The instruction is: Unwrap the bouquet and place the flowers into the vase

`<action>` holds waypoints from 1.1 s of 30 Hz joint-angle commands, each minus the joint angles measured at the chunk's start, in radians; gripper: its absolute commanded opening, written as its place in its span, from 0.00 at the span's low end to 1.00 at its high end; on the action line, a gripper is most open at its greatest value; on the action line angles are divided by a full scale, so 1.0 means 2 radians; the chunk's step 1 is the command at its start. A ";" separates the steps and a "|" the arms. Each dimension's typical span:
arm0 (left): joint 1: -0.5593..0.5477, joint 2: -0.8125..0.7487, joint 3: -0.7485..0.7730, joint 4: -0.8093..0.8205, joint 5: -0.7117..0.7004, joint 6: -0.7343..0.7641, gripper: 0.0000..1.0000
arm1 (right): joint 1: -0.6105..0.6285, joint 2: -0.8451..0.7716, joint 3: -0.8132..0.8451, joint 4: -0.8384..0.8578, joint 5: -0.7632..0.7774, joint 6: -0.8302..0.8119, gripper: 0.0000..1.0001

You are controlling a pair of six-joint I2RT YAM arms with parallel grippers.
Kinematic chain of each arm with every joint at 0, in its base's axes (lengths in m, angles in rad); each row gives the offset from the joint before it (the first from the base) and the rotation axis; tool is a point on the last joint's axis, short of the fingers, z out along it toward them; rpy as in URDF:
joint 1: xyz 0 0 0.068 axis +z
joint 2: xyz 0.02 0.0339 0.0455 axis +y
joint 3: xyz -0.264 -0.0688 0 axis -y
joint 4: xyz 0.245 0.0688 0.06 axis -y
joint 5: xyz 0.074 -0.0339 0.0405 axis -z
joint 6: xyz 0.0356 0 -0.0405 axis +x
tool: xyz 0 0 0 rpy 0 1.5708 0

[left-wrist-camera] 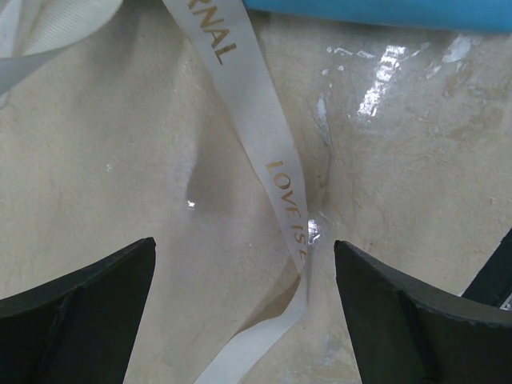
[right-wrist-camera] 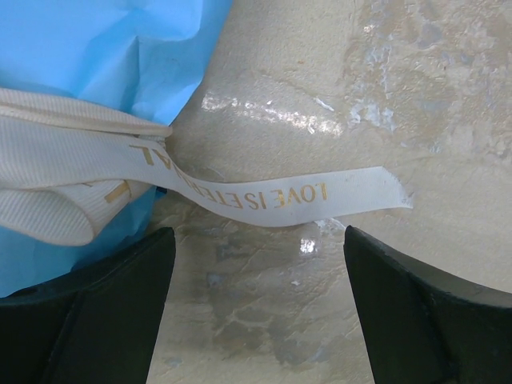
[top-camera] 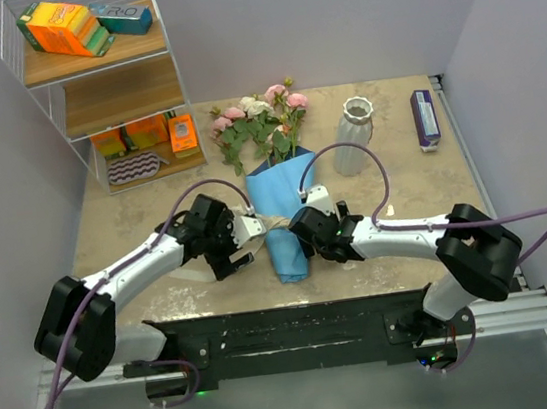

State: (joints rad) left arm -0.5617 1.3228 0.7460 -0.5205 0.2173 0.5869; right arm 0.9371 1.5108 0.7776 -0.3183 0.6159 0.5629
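Note:
The bouquet lies on the table, a blue paper cone with its narrow end toward the arms. Its flowers, pink and cream roses with green leaves, point to the far side. A beige ribbon printed in gold is tied round the cone. My left gripper is open just left of the cone, and a loose ribbon tail runs down between its fingers untouched. My right gripper is open on the cone's right, the other ribbon end lying just ahead of it. The white ribbed vase stands upright at the back right.
A white wire shelf rack with coloured boxes stands at the back left. A small blue box lies near the right wall. Both arms reach in from the near edge toward the table's middle.

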 commanded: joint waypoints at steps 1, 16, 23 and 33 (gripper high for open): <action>-0.013 0.012 -0.010 0.034 -0.025 0.012 0.97 | 0.001 0.012 0.035 -0.003 0.045 0.018 0.88; -0.031 0.024 -0.044 0.065 -0.053 0.012 0.80 | 0.000 0.009 0.051 -0.002 0.051 0.017 0.88; -0.031 0.021 -0.053 0.075 -0.083 0.016 0.36 | -0.001 0.022 0.051 0.001 0.044 0.006 0.87; -0.030 -0.013 -0.032 0.071 -0.142 -0.002 0.00 | -0.001 0.040 0.051 0.042 0.033 -0.037 0.71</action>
State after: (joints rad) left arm -0.6220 1.3132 0.6456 -0.3962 -0.0147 0.6052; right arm 0.9360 1.5955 0.8543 -0.3115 0.6857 0.5301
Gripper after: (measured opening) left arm 0.015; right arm 0.761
